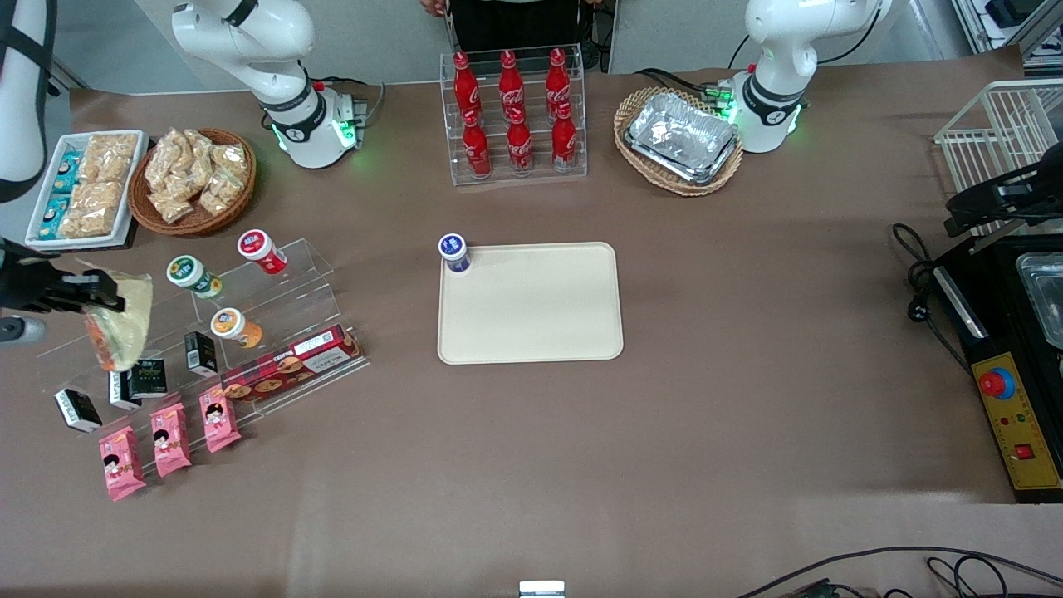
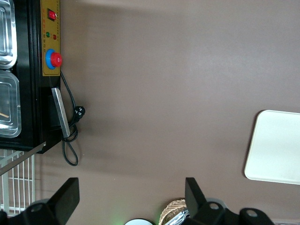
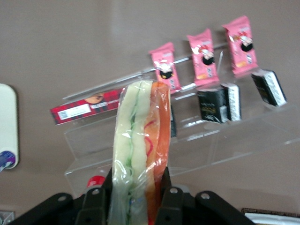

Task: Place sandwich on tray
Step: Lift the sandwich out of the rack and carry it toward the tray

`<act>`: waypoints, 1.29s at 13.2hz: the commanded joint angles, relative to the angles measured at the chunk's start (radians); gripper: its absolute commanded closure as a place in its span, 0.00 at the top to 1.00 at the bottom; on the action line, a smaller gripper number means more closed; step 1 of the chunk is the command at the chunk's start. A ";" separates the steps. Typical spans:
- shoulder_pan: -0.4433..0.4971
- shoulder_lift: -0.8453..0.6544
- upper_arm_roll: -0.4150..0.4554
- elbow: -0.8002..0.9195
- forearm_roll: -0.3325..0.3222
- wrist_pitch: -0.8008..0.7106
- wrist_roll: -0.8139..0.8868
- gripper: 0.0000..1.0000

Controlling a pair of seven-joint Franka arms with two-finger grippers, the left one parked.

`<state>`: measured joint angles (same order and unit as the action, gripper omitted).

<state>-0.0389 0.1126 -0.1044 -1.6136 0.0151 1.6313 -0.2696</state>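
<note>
My right gripper is shut on the sandwich, a clear-wrapped wedge of pale bread with orange-red filling, and holds it in the air above the clear display steps at the working arm's end of the table. In the right wrist view the sandwich stands on edge between the two black fingers. The cream-beige tray lies flat in the middle of the table, apart from the gripper. A small blue-capped cup stands on one of its corners. The tray's edge also shows in the right wrist view and the left wrist view.
The clear acrylic steps carry small cups, black boxes, a long red cookie box and pink snack packets. A cola bottle rack, a basket of foil trays, a snack basket and a white snack tray stand farther from the front camera.
</note>
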 commanded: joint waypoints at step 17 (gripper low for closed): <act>0.183 0.206 0.446 0.089 0.000 0.119 -0.298 0.41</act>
<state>0.0744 0.2620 0.3382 -1.5631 0.0175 1.7210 -0.5557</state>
